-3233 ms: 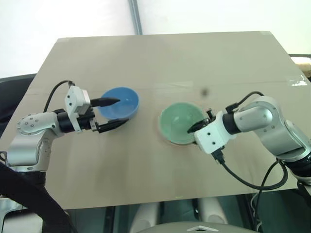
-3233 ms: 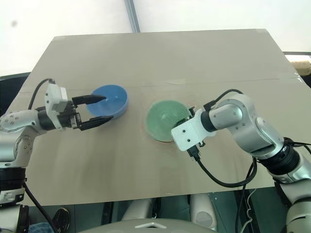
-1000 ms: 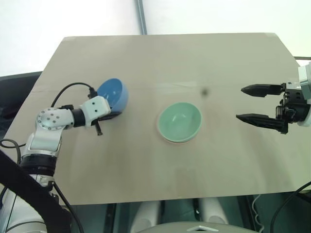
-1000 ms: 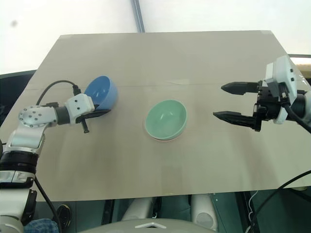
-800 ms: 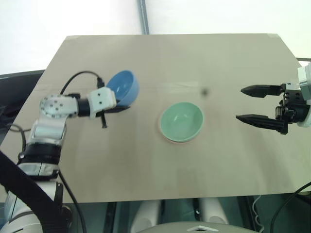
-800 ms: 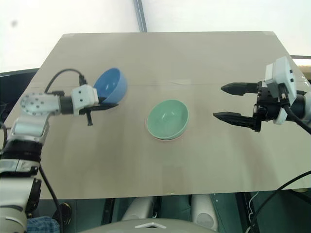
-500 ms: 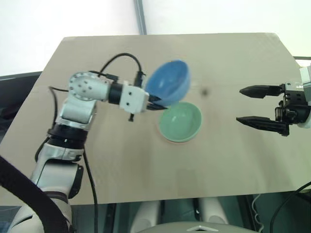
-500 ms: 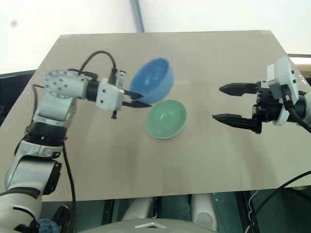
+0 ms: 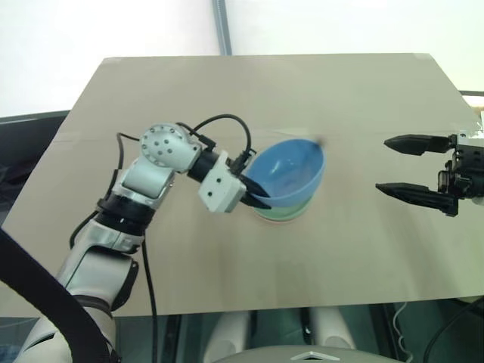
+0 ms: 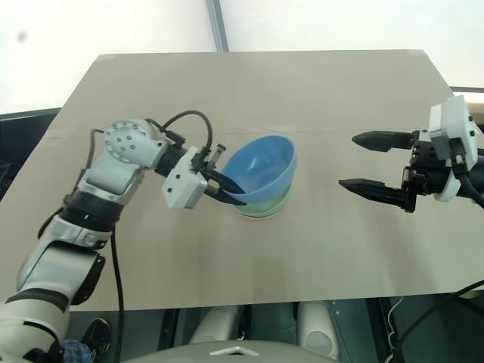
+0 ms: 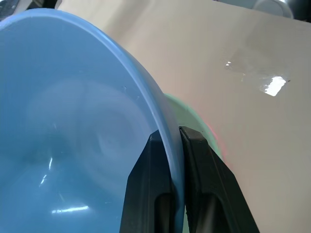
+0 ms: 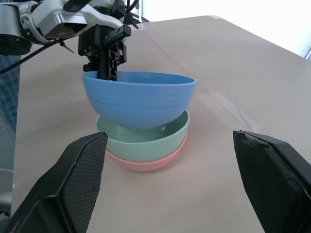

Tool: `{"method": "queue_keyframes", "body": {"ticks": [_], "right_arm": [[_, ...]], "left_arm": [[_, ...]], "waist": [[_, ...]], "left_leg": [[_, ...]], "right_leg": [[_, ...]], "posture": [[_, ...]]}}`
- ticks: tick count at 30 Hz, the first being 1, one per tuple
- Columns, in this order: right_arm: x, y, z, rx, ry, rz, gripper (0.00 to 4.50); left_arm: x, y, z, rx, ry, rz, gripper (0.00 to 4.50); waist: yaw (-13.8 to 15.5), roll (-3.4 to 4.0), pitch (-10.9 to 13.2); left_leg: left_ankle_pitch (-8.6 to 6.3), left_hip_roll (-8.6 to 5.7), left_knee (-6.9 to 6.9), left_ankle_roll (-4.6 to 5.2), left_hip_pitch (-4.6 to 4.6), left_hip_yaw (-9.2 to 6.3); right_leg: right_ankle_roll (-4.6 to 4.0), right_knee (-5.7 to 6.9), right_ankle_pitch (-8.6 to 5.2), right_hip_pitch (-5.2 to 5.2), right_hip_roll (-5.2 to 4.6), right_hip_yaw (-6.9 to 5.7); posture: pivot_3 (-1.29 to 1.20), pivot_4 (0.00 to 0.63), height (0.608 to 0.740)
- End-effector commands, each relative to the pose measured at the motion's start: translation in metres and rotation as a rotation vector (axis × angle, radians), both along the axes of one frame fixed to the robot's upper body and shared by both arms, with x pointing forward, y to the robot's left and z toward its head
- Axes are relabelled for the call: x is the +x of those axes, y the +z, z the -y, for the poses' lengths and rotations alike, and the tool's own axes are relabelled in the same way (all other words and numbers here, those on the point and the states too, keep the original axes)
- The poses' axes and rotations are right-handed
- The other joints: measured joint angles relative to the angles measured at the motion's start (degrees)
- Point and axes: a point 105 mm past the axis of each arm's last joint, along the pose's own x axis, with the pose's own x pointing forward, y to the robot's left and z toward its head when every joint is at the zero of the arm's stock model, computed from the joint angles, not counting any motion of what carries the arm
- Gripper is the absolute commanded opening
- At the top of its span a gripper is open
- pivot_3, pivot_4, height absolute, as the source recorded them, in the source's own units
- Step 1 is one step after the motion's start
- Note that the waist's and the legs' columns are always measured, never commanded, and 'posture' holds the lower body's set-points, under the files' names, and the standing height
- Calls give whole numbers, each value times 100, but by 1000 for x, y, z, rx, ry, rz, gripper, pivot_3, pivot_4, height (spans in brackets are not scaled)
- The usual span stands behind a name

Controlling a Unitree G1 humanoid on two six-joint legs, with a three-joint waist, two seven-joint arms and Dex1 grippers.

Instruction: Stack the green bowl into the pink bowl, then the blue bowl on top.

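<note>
Left gripper (image 10: 221, 184) pinching blue bowl (image 12: 139, 103) rim, just above green bowl (image 12: 146, 143)

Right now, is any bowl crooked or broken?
Nothing looks broken. The blue bowl sits a bit tilted above the green bowl, pinched at its rim by the left gripper, not nested yet. The green one sits neatly inside the pink bowl.

The tan table (image 9: 189, 257) carries the pink bowl (image 12: 146, 164), apparently the sole thing touching it.
</note>
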Motion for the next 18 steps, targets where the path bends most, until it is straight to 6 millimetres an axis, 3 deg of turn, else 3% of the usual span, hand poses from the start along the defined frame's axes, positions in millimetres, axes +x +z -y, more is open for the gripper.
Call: {"method": "queue_keyframes", "body": {"ticks": [1, 2, 5, 9, 18], "right_arm": [[-7, 13, 1, -13, -3, 67, 4500], [-7, 13, 1, -14, -5, 67, 4500], [-6, 13, 1, -14, -7, 68, 4500], [-6, 13, 0, -7, 1, 66, 4500], [-2, 13, -1, 15, 5, 79, 4500]], "left_arm": [[6, 10, 1, 8, -2, 69, 839], [7, 11, 1, 7, -2, 71, 1073], [5, 12, 0, 9, -12, 62, 2671], [2, 11, -1, 9, -28, 73, 4034], [13, 37, -5, -117, 70, 40, 4034]], "waist": [[-5, 0, 0], [-6, 0, 0], [-16, 0, 0], [-18, 0, 0], [-12, 0, 0]], "left_leg": [[0, 0, 0, 0, 0, 1], [0, 0, -1, 0, 0, 1], [0, 1, -1, 0, 0, -3], [0, 1, -1, 0, 1, -8], [0, 1, 0, 0, 0, -10]], "right_leg": [[0, 0, 0, 0, 1, -1], [0, 0, 0, 0, 1, -1], [0, -1, 0, 0, 0, 2], [0, 0, 0, 0, 0, 1], [0, 0, 0, 0, 0, 0]], "posture": [[0, 150, 740], [0, 150, 740], [0, 150, 740], [0, 150, 740], [0, 150, 740]]}}
